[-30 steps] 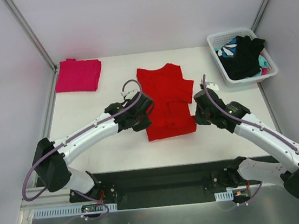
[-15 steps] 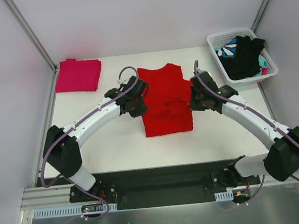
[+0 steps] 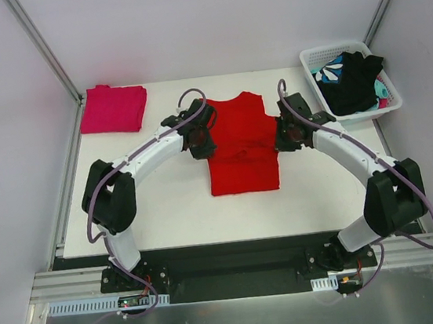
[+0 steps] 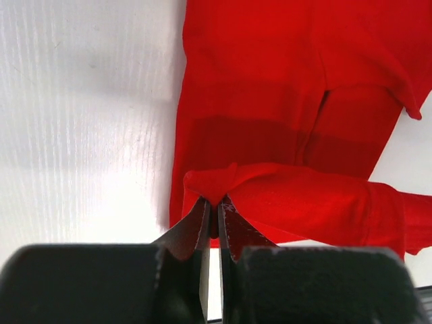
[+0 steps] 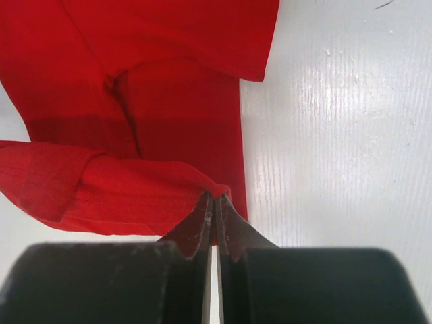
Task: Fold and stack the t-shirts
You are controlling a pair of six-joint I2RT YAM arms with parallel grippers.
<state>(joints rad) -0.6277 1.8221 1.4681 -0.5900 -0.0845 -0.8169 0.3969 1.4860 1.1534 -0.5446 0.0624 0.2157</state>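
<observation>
Centre of the surface [image 3: 159, 208], closest to the arm bases: red t-shirt [image 3: 240, 171] lying flat, collar to the far side, sleeves tucked in over the body. Left jaws are clamped on a pinch of cloth at its left edge, right jaws likewise at its right edge. Wrist views show a band of red running between the two pinches, raised off the layer below. The symmetric grip makes sense: both ends held level so the crease comes out straight. My read is a half-fold toward the collar. Far left: pink t-shirt [image 3: 113, 108], folded and parked well apart, likely the base of the stack. Far right: basket [image 3: 311, 59] holding a black garment [image 3: 353, 82] and a teal-and-white garment [image 3: 330, 71], bunched up and not yet folded.
</observation>
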